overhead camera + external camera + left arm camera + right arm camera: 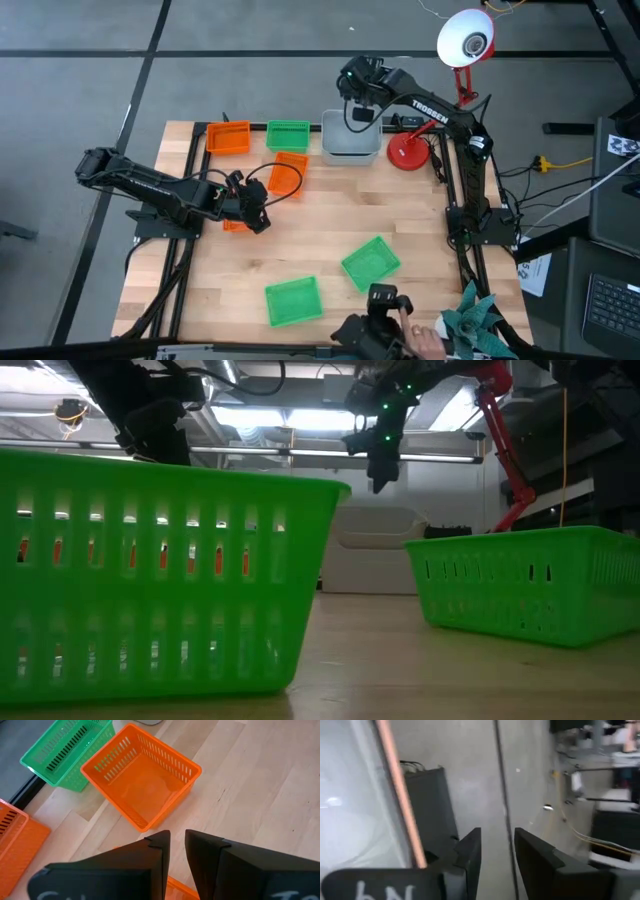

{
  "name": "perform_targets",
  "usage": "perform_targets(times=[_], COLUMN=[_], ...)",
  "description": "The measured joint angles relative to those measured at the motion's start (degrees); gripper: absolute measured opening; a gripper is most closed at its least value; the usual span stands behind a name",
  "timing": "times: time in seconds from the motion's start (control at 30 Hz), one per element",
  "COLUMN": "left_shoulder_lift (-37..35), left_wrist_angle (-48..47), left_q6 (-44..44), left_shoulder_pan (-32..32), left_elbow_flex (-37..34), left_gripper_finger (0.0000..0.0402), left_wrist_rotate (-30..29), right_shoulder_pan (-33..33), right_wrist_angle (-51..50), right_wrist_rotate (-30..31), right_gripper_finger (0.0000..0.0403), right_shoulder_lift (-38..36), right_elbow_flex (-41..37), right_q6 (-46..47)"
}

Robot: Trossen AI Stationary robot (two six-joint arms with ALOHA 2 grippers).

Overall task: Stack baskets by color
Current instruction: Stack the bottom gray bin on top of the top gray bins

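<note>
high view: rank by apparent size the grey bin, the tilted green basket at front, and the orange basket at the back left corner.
1. Grey bin, clearly the largest.
2. Tilted green basket.
3. Orange basket, the smallest, though only slightly smaller than the green one; the green one's tilt makes that gap unsure.

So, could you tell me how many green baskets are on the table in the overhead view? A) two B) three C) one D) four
B: the overhead view shows three green baskets, one at the far edge beside an orange basket, one at the near edge, and one tilted to its right.
</note>
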Motion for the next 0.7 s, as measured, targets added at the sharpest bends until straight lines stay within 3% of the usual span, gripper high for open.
perform_targets(times=[0.13, 0.37, 0.7], left_shoulder_lift=[0.00, 0.00, 0.00], left_wrist_angle=[0.00, -0.02, -0.02], left_q6=[-0.01, -0.03, -0.03], left_shoulder_pan=[0.00, 0.00, 0.00], left_elbow_flex=[0.00, 0.00, 0.00], left_gripper_finger=[0.0053, 0.0053, 0.0053], left_wrist_rotate=[0.00, 0.00, 0.00], right_shoulder_pan=[0.00, -0.04, 0.13], right_wrist_angle=[0.00, 6.13, 31.40], right_wrist_rotate=[-6.99, -7.93, -1.63], right_gripper_finger=[0.0117, 0.0117, 0.0117], right_shoulder_lift=[0.00, -0.03, -0.03], right_elbow_flex=[-0.02, -1.11, -20.07], right_q6=[-0.12, -0.21, -2.66])
